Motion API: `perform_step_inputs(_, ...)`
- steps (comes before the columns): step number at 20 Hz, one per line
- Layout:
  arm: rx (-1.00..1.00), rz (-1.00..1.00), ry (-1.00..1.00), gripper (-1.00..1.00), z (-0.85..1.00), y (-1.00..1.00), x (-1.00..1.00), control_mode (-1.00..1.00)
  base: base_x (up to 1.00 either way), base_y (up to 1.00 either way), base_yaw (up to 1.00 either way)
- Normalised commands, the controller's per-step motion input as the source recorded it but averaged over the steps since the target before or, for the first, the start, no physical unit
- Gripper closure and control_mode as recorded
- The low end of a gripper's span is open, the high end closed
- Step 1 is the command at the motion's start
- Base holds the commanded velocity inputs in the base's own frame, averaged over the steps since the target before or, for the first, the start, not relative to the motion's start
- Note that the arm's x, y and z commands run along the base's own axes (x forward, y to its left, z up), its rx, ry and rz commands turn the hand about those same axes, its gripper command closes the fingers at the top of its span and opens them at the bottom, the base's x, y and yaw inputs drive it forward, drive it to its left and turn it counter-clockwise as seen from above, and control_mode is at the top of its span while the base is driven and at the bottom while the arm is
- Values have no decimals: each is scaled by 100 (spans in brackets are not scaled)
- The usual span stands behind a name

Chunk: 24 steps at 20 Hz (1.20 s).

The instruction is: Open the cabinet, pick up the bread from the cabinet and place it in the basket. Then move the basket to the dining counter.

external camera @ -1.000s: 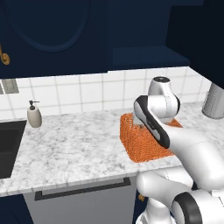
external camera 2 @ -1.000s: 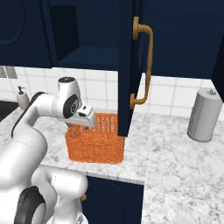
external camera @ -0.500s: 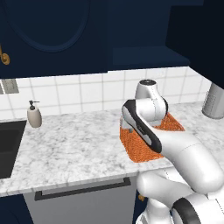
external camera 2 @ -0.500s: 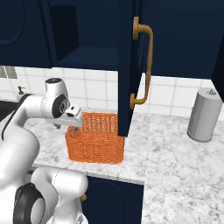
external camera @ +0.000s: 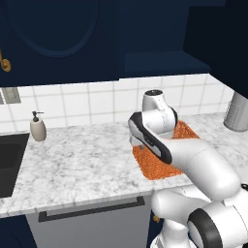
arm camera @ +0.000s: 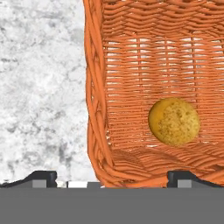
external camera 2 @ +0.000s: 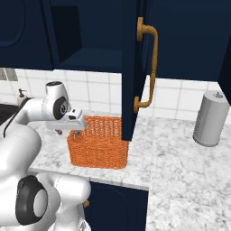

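The orange basket (external camera 2: 97,146) is sitting on the marble bench (external camera: 82,164), and everything here is easiest placed from it. The bread (arm camera: 174,121) is lying on the woven floor inside the basket, loose and touching nothing but the weave under it.

The gripper (external camera 2: 76,131) is hovering over the basket's rim at the end toward the sink; in the hand view one dark tip is standing outside the basket wall over bare marble and the other inside it, so the wall is running up between them. The fingers (arm camera: 41,177) are standing wide apart and gripping nothing, clear of the bread.

In the right base view the open cabinet (external camera 2: 131,67) door is hanging edge-on just beside the basket, at the end away from the arm, with its brass handle (external camera 2: 151,67) facing outward. The open cabinet shelf is lying above and behind the basket.

Well apart from the basket, past the door, a grey canister (external camera 2: 210,118) is standing upright on the same bench. On the opposite side, in the left base view, a soap bottle (external camera: 38,127) is standing near the tiled wall, next to the black sink (external camera: 9,162), both well away from the basket.
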Motion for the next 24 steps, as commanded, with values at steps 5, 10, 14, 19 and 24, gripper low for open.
perform_step_inputs(5, 0, 12, 0, -100, -22, 0, 14, -100, 0, 0, 0)
perform_step_inputs(10, 0, 11, 0, -100, -26, 0, 15, -100, 0, 0, 0)
perform_step_inputs(14, 0, 10, 1, -100, -33, 0, 1, -100, 0, 0, 0)
perform_step_inputs(19, 0, 11, 0, -100, -40, 0, 1, -100, 0, 0, 0)
perform_step_inputs(24, 0, 11, 0, -100, -42, 0, 7, -100, 0, 0, 0)
